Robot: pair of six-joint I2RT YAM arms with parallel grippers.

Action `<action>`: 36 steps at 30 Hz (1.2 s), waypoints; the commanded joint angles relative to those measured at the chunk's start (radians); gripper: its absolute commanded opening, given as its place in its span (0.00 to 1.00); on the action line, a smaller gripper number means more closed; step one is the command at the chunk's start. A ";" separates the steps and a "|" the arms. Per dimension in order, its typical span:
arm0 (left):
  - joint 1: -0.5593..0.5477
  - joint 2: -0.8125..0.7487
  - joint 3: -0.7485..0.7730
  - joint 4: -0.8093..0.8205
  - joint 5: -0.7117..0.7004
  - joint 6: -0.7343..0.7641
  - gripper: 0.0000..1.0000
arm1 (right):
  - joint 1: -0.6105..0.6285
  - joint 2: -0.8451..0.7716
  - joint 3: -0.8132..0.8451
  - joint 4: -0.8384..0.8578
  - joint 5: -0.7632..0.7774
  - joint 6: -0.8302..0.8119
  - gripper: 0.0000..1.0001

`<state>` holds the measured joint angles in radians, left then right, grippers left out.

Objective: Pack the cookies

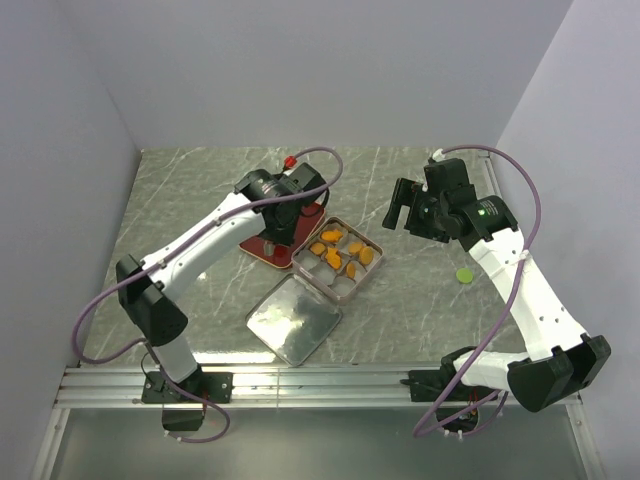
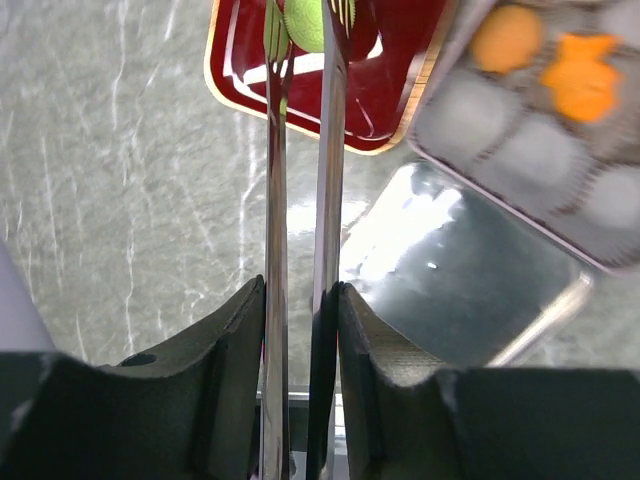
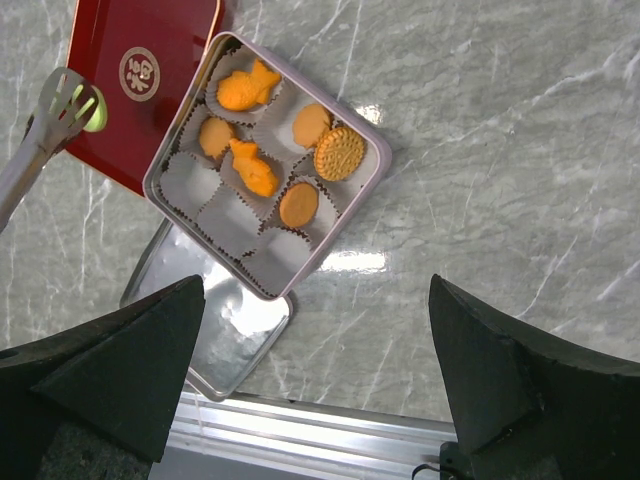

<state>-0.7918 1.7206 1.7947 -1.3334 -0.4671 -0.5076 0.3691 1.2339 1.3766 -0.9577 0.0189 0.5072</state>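
Green cookie (image 2: 305, 24) cut by top edge, half behind tongs (image 2: 330, 180).

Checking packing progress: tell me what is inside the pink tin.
Inside the pink tin sit white paper cups; six orange cookies fill some, the rest look empty. The tin's floor beneath the cups is covered.

Glossy red tray (image 2: 400, 60), shiny metal tongs (image 2: 275, 250), polished marble-look table (image 1: 420, 300)

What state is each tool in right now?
Left tool: closed on tongs, which pinch a green cookie.
Right tool: open, empty.
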 commanded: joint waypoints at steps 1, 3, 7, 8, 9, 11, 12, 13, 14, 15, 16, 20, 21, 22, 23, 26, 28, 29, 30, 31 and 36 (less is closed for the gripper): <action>-0.067 -0.065 0.054 0.011 -0.019 0.018 0.37 | 0.008 -0.014 0.035 0.020 0.010 -0.002 1.00; -0.116 -0.075 0.054 0.020 -0.009 0.021 0.36 | 0.008 -0.019 0.030 0.020 0.012 -0.001 1.00; -0.185 -0.085 0.046 0.030 0.010 0.014 0.36 | 0.008 -0.033 0.024 0.019 0.013 -0.001 1.00; -0.207 -0.087 0.042 0.030 0.010 0.009 0.36 | 0.010 -0.036 0.022 0.019 0.013 -0.001 1.00; -0.216 -0.087 0.034 0.030 0.007 -0.002 0.37 | 0.010 -0.039 0.019 0.019 0.012 -0.001 1.00; -0.233 -0.087 0.014 0.022 0.002 -0.015 0.36 | 0.008 -0.045 0.013 0.017 0.013 -0.001 1.00; -0.238 -0.085 0.008 0.022 0.001 -0.020 0.36 | 0.010 -0.047 0.012 0.017 0.012 -0.001 1.00; -0.241 -0.084 -0.006 0.022 -0.002 -0.031 0.36 | 0.008 -0.051 0.010 0.017 0.013 0.001 1.00; -0.247 -0.081 -0.008 0.013 -0.002 -0.035 0.36 | 0.008 -0.056 0.007 0.014 0.013 0.001 1.00; -0.250 -0.079 -0.009 0.011 -0.002 -0.040 0.36 | 0.008 -0.057 0.004 0.016 0.012 0.001 1.00; -0.251 -0.079 -0.014 0.014 -0.002 -0.046 0.36 | 0.008 -0.060 0.003 0.016 0.010 0.002 1.00; -0.274 -0.072 -0.014 -0.001 -0.004 -0.058 0.36 | 0.010 -0.065 -0.005 0.016 0.004 0.004 1.00; -0.279 -0.070 -0.015 -0.004 -0.007 -0.062 0.37 | 0.008 -0.067 -0.008 0.014 0.004 0.004 1.00; -0.284 -0.069 -0.024 -0.009 -0.011 -0.066 0.37 | 0.008 -0.068 -0.008 0.014 0.003 0.004 1.00; -0.293 -0.067 -0.027 -0.015 -0.015 -0.071 0.38 | 0.007 -0.068 -0.013 0.016 0.000 0.005 1.00; -0.305 -0.073 -0.052 -0.018 -0.019 -0.083 0.39 | 0.010 -0.068 -0.017 0.016 -0.005 0.007 1.00; -0.307 -0.078 -0.064 -0.016 -0.021 -0.091 0.40 | 0.010 -0.068 -0.019 0.016 -0.008 0.008 1.00; -0.308 -0.079 -0.066 -0.016 -0.022 -0.094 0.41 | 0.010 -0.067 -0.020 0.017 -0.011 0.010 1.00; -0.308 -0.081 -0.067 -0.015 -0.025 -0.097 0.41 | 0.008 -0.067 -0.021 0.017 -0.013 0.011 1.00; -0.310 -0.082 -0.069 -0.015 -0.025 -0.098 0.42 | 0.010 -0.067 -0.022 0.017 -0.016 0.013 1.00; -0.310 -0.079 -0.070 -0.016 -0.041 -0.101 0.45 | 0.008 -0.068 -0.027 0.014 -0.016 0.016 1.00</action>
<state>-1.0966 1.6718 1.7226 -1.3445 -0.4728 -0.5900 0.3691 1.1938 1.3567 -0.9577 0.0067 0.5125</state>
